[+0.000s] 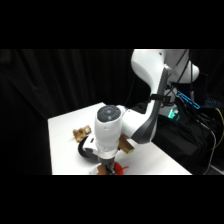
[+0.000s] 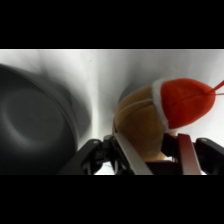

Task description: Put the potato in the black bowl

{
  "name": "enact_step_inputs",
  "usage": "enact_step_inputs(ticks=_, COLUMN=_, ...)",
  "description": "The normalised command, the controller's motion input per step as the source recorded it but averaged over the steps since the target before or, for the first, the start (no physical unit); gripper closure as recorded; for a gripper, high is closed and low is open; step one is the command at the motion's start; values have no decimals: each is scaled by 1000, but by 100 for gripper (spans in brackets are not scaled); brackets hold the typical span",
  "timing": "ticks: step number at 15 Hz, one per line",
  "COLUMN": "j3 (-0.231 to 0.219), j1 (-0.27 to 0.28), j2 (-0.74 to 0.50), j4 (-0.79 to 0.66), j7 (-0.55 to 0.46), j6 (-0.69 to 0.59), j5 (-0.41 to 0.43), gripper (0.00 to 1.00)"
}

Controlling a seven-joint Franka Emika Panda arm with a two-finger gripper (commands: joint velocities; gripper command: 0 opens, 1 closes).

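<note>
In the wrist view the potato [image 2: 142,122], tan-brown with a white-edged red piece [image 2: 185,102] on its side, sits between my gripper's [image 2: 159,152] two fingers [image 2: 131,157], which press against it from both sides. The glossy black bowl [image 2: 35,120] lies just to its left, apart from it. In the side view the gripper [image 1: 106,169] is low over the table's front edge, with a bit of the red piece [image 1: 118,166] showing beside it. Only the bowl's rim [image 1: 82,150] peeks out to the left of the white wrist.
A small golden-tan knobbly thing [image 1: 81,132] lies on the white table [image 1: 65,125] behind the bowl. A tan block-like thing [image 1: 125,145] sits right of the wrist. Dark curtains and cables surround the table; its front edge is close to the gripper.
</note>
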Motion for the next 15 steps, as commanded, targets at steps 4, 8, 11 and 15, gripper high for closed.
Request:
enact_step_inputs(ticks=4, j3=-71, j1=26, j2=-55, j4=77, j7=-40, j6=-85, j5=85, gripper=97)
enact_step_inputs(ticks=8, j3=-55, j1=28, j2=-341, j4=-52, j7=-35, j6=-316, j5=72, gripper=95)
enact_step_inputs(ticks=11, j3=-31, j1=5, j2=-526, j4=-120, j7=-12, j6=-453, j5=27, gripper=94)
enact_step_inputs(ticks=15, j3=-2, j1=-87, j2=-422, j4=-83, j7=-17, j6=-365, j5=-18, gripper=95)
